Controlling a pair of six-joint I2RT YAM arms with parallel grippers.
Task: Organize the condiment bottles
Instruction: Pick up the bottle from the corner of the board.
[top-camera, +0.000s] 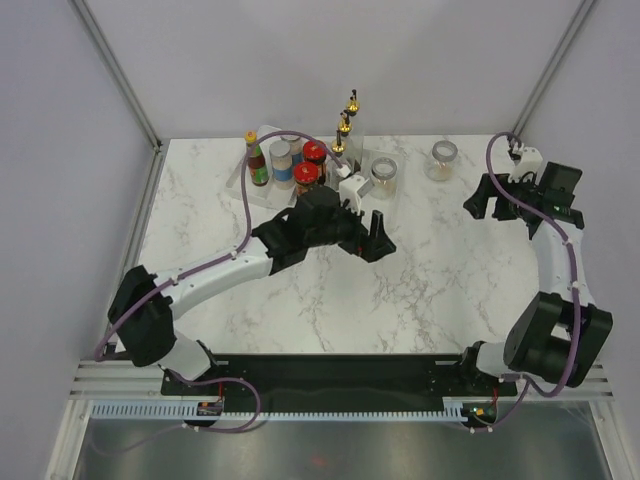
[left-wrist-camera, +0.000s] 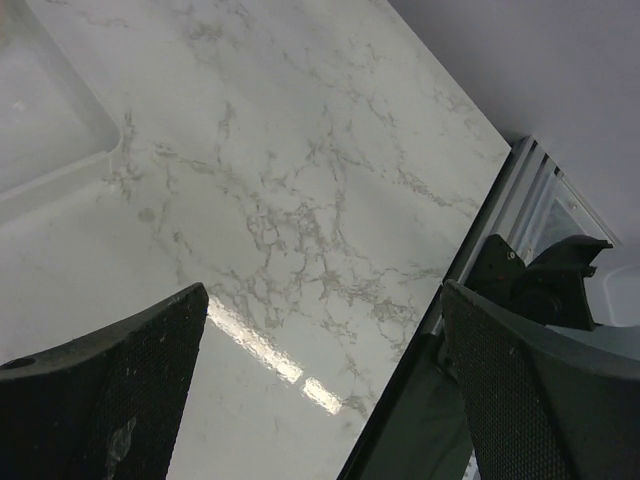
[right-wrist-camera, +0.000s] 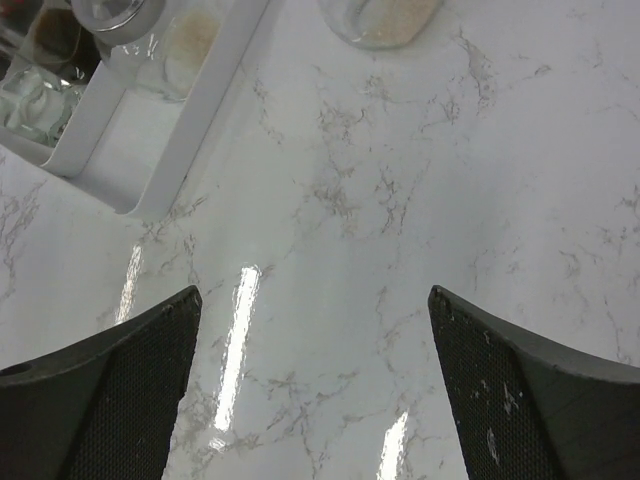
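Note:
The condiment bottles stand at the back of the table. An orange-capped sauce bottle (top-camera: 257, 160), a silver-lidded jar (top-camera: 281, 163), two red-lidded jars (top-camera: 314, 153) (top-camera: 306, 177), three gold-spouted cruets (top-camera: 345, 130) and two spice jars (top-camera: 384, 177) are grouped in and around the white tray (top-camera: 243, 158). Another silver-lidded jar (top-camera: 441, 160) (right-wrist-camera: 380, 20) stands alone on the marble to the right. My left gripper (top-camera: 380, 240) (left-wrist-camera: 322, 300) hovers open and empty just in front of the tray. My right gripper (top-camera: 487, 200) (right-wrist-camera: 313, 295) is open and empty, near the lone jar.
The tray's end wall (right-wrist-camera: 160, 130) shows at the upper left of the right wrist view, and its corner (left-wrist-camera: 50, 120) in the left wrist view. The table's near edge and the right arm's base (left-wrist-camera: 540, 290) lie to the right in the left wrist view.

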